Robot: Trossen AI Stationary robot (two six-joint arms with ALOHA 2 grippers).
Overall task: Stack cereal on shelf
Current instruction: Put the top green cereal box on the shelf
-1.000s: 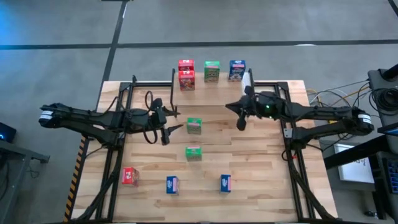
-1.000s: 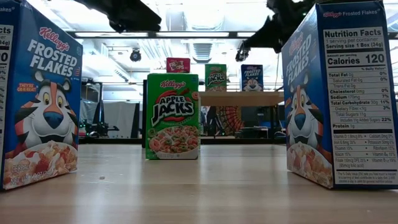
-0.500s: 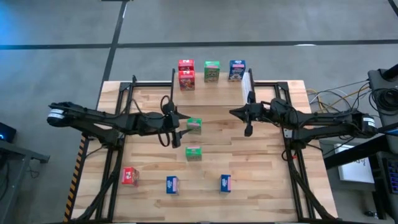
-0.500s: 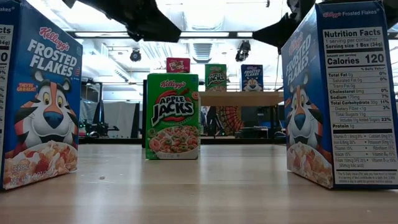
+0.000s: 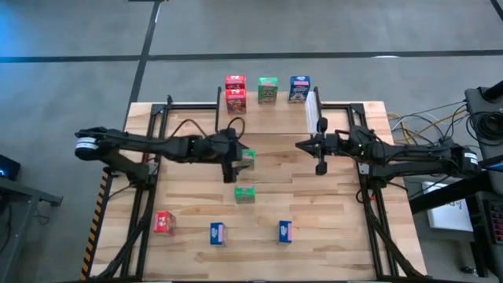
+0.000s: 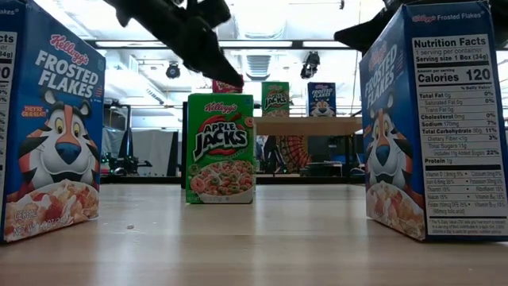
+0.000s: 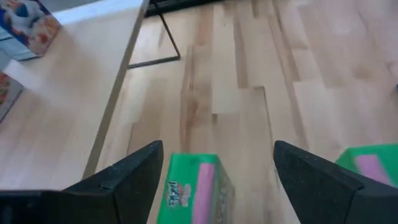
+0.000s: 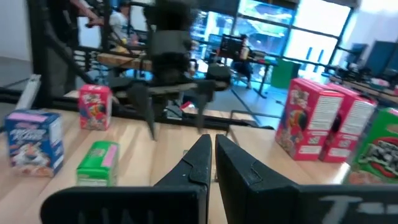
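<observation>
The wooden worktop (image 5: 330,196) fills the middle of the high view, with a dark arm reaching in from each side.

The shelf (image 5: 277,108) stands along the worktop's top edge, above centre in the frame. On it sit two red cereal boxes (image 5: 235,94), one behind the other at the left, a green box (image 5: 268,90) in the middle and a blue box (image 5: 299,89) at the right.

The left gripper (image 5: 233,163) hangs just left of frame centre, over a green box (image 5: 247,159) on the worktop. Its jaws stand wide open and hold nothing. In the left wrist view that green box (image 7: 194,190) lies between the two spread fingers (image 7: 127,176) without touching either; a second green box (image 7: 372,167) shows at the right edge of that frame.

The right gripper (image 5: 321,158) hovers right of centre, above bare worktop, well apart from any box. Its jaws are closed tight with nothing between them; in the right wrist view the two fingers (image 8: 200,163) meet along their length.

Another green box (image 5: 244,193) stands just below frame centre. Along the lower part of the high view lie a red box (image 5: 164,222) at the left, a blue box (image 5: 218,233) in the middle and another blue box (image 5: 285,231) to its right, all well apart from both grippers.
</observation>
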